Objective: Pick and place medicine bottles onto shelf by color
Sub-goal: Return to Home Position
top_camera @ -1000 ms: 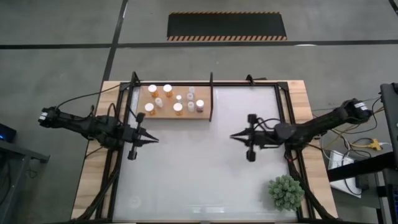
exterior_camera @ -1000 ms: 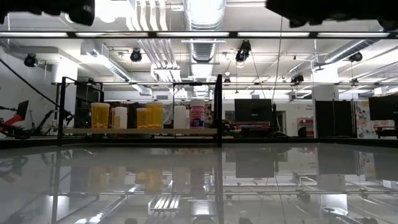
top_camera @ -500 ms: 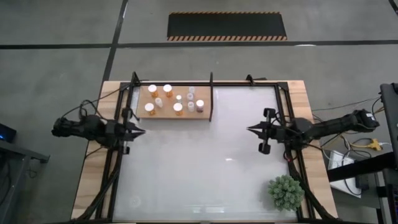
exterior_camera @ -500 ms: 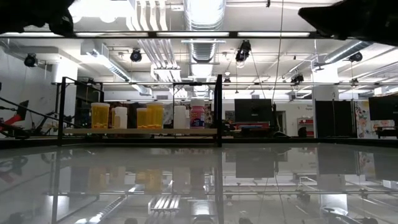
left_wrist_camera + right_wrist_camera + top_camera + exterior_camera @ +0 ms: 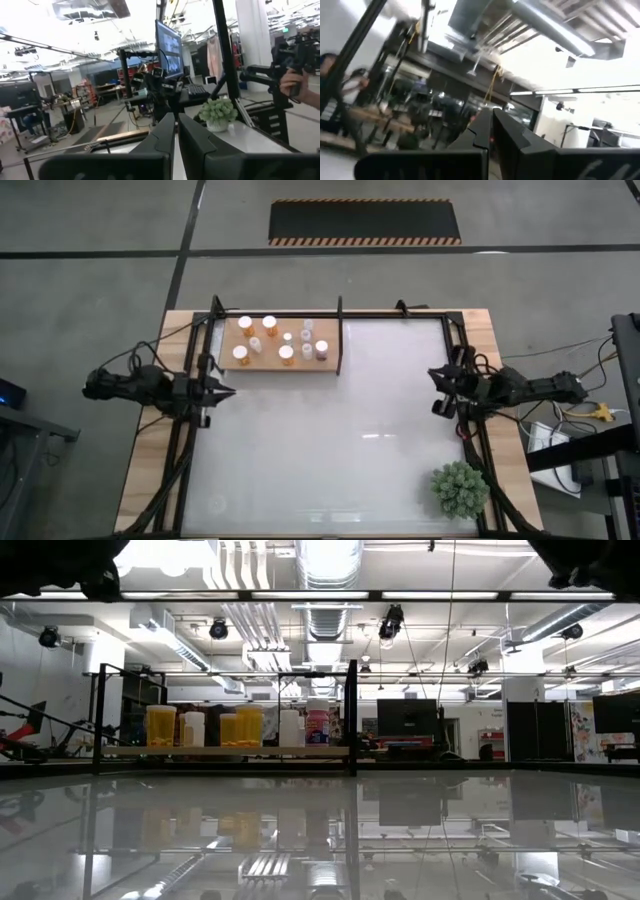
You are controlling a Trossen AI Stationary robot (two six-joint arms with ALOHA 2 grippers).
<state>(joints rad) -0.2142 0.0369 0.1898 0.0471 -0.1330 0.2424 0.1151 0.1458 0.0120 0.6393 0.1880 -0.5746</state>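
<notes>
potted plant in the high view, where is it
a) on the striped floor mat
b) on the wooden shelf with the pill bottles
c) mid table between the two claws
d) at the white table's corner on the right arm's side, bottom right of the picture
d: the spiky green potted plant stands on the white table at its bottom-right corner, well away from the wooden shelf at the upper left.

Bottles (image 5: 160, 726) orange, whitish, maroon; shelf (image 5: 258, 365) pale tan.
</notes>
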